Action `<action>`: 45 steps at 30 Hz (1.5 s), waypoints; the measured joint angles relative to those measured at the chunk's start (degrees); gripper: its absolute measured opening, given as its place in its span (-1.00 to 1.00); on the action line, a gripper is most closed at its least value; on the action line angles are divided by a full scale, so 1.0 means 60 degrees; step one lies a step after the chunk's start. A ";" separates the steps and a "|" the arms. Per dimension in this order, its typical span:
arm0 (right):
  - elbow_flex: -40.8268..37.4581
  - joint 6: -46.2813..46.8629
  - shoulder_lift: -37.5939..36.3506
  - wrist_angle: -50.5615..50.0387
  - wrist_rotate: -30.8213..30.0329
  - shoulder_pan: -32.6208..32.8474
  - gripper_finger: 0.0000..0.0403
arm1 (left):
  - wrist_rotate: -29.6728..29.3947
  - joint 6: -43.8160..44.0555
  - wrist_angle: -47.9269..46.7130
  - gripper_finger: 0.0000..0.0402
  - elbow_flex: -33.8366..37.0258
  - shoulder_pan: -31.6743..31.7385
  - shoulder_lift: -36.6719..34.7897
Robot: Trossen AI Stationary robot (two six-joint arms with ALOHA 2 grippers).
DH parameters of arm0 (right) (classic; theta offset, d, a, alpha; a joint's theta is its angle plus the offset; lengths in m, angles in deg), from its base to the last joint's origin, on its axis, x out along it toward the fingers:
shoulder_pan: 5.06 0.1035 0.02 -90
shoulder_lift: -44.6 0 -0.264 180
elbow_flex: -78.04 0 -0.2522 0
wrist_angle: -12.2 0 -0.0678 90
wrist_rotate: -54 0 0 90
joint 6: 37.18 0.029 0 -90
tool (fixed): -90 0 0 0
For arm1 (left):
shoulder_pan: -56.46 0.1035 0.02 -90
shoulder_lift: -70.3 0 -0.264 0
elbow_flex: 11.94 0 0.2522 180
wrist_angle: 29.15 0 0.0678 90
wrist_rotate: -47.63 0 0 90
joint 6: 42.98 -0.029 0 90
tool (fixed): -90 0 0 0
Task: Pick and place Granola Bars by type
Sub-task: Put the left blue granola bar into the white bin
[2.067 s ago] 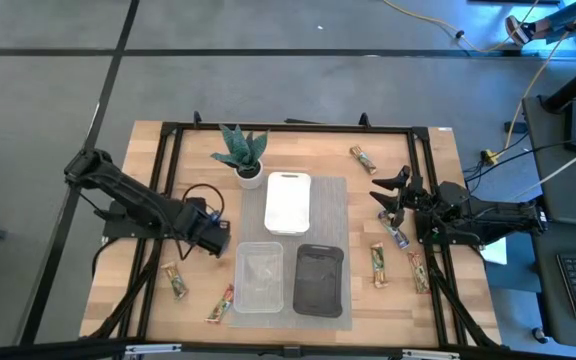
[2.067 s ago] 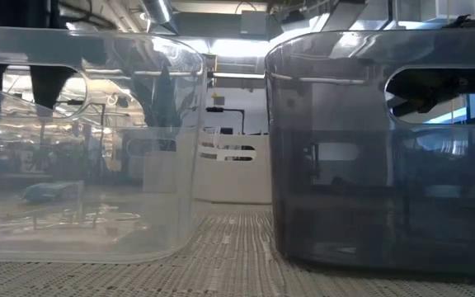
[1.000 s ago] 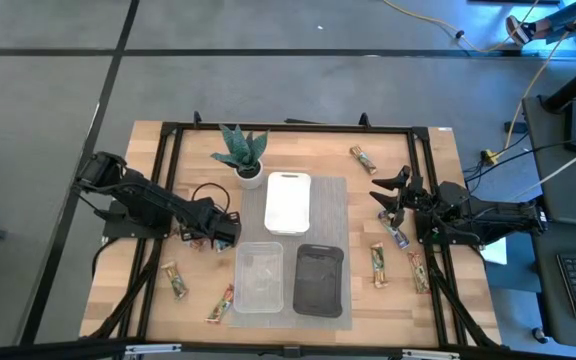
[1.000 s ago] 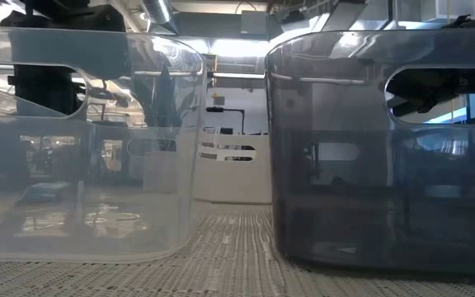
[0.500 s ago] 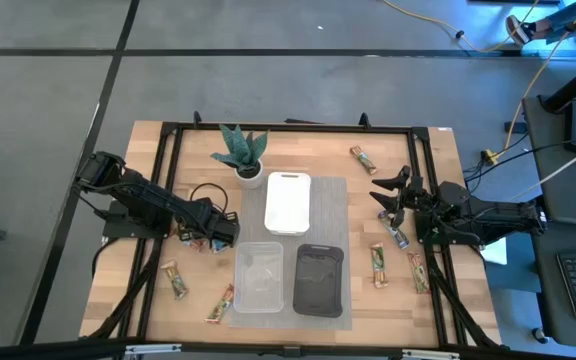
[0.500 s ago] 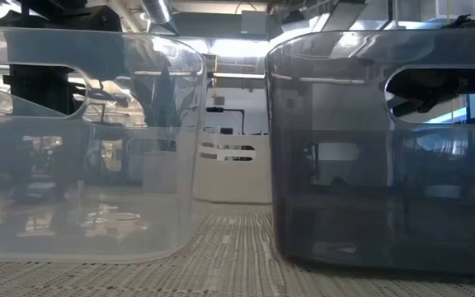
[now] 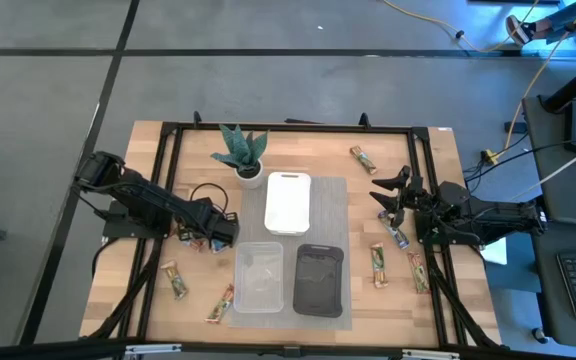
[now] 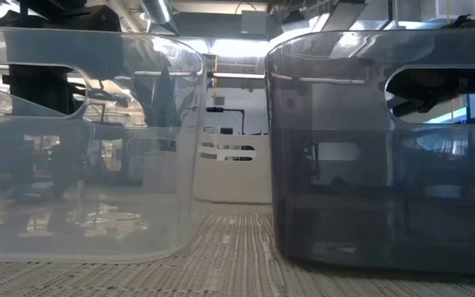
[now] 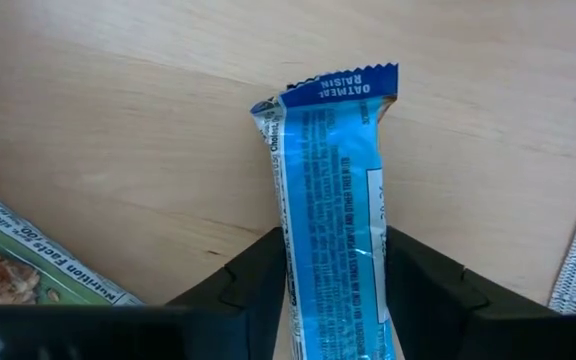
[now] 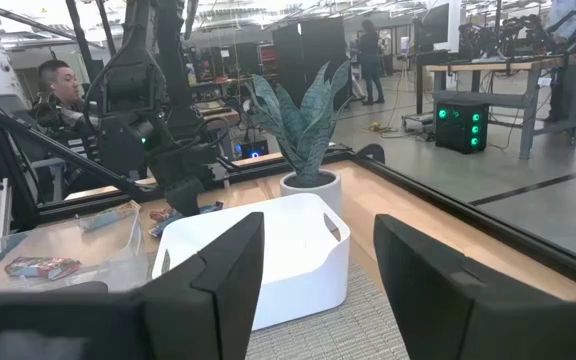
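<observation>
Only partly visible overhead, the blue granola bar (image 9: 333, 200) lies on the wood left of the clear tray (image 7: 258, 277), its near end hidden between the left gripper (image 9: 330, 290) fingers, which are closing on it. Its long axis runs along the gripper's reach. The right gripper (image 7: 388, 197) hovers open at right.

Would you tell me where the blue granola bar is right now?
The blue granola bar lies on the table's left side between the left gripper fingers, just left of the clear tray, beside a green bar.
</observation>
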 joint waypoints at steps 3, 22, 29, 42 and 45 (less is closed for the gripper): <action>0.0002 -0.0003 0.0000 0.0000 -0.0001 -0.0002 -0.04 | -0.0394 -0.0122 -0.0054 -0.27 0.0003 -0.0004 -0.0355; 0.0002 -0.0284 0.0000 0.0002 -0.0008 -0.0001 -0.04 | -0.2440 -0.0773 -0.0491 -0.44 -0.0016 -0.0004 -0.2279; 0.0002 -0.0284 0.0000 0.0004 -0.0008 -0.0001 -0.04 | -0.2498 -0.1406 -0.0165 -0.45 -0.0019 -0.0004 -0.2731; 0.0000 -0.0399 0.0000 0.0000 -0.0011 0.0000 -0.04 | -0.3470 -0.7958 0.5265 -0.47 -0.0030 -0.0004 -0.4562; 0.0004 -0.0499 0.0000 0.0000 -0.0024 0.0000 -0.04 | -0.3470 -1.0679 0.7939 -0.47 -0.0033 -0.0004 -0.4548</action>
